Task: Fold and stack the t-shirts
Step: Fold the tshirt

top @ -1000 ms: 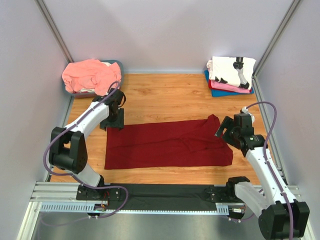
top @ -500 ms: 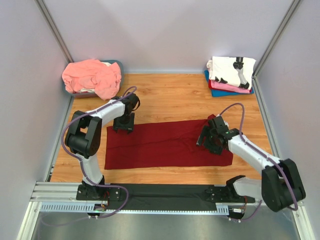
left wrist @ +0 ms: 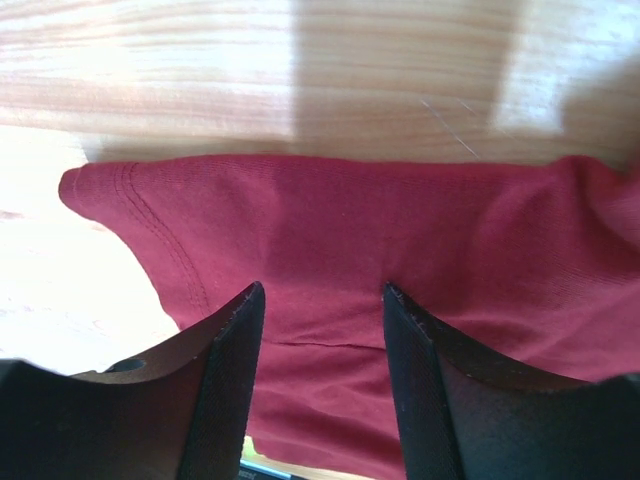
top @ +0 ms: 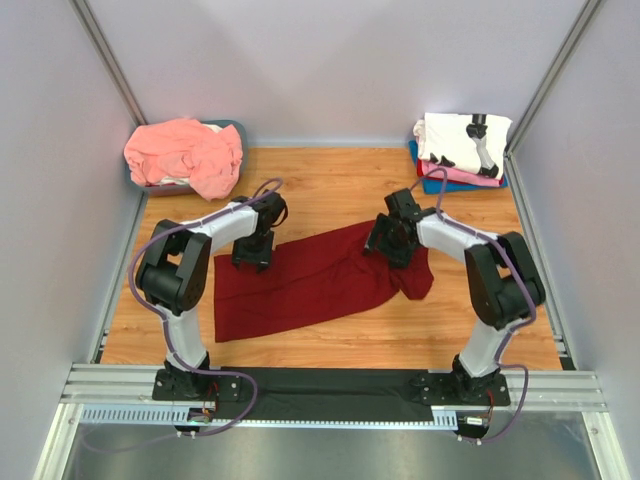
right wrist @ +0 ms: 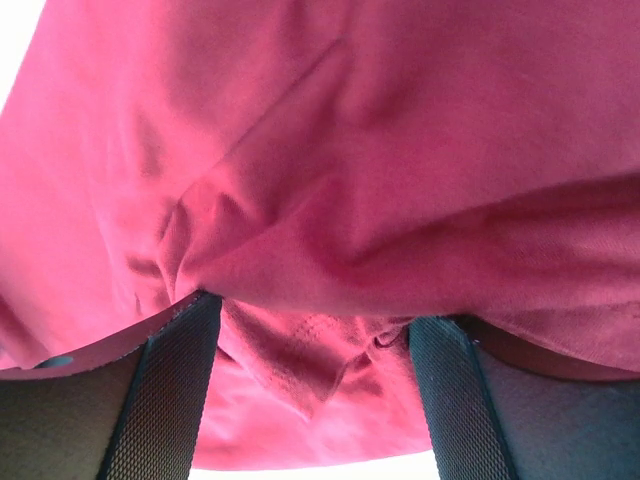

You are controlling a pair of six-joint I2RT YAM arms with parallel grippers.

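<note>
Should one end alone be pulled, the red shirt [top: 300, 285] could be dragged askew and creased: its end farther from the stack [top: 462, 150] is merely straddled by the left gripper [top: 252, 255], jaws apart, nothing pinched, while the nearer end is bunched between the wide jaws of the right gripper [top: 388, 240], where a true grip cannot be told. The shirt is laid on the table [top: 330, 185], near-left of the stack, its long axis left-right, the nearer end slanted towards the stack
</note>
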